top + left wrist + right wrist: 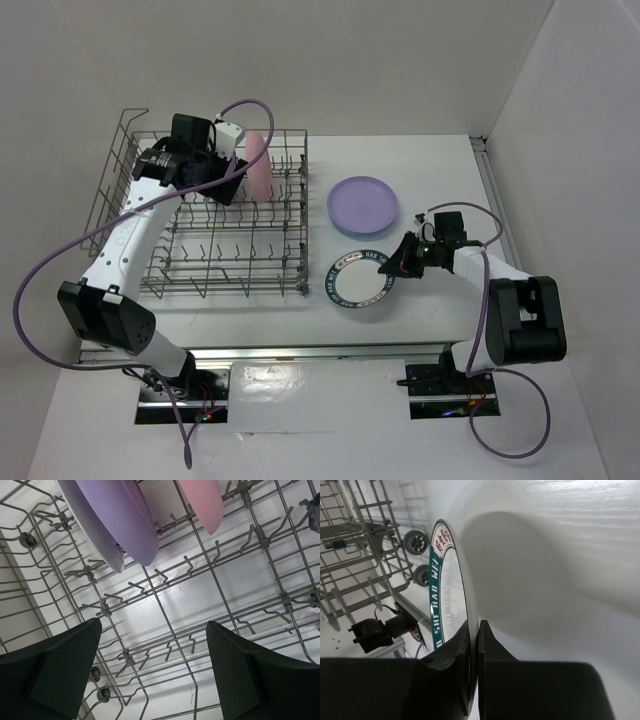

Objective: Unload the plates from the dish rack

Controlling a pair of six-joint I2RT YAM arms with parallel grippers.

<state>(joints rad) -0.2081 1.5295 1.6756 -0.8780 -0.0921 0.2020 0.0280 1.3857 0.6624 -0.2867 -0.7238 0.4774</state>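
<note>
The grey wire dish rack [215, 250] stands at the left. A pink plate [257, 165] stands upright at its far end. My left gripper [222, 180] hangs over the rack beside it, open and empty [152, 670]. The left wrist view shows a lavender plate [125, 520], a paler plate [87, 527] behind it and the pink plate [202, 502] upright in the tines. My right gripper [397, 264] is shut on the rim of the white plate with a teal rim [358, 278], low over the table; the grip [474, 645] and plate [445, 580] show in the right wrist view.
A second lavender plate [363, 204] lies flat on the table right of the rack, just behind the teal-rimmed one. The rack's near rows of tines [230, 265] hold nothing. The table's right edge rail [495, 200] runs behind the right arm.
</note>
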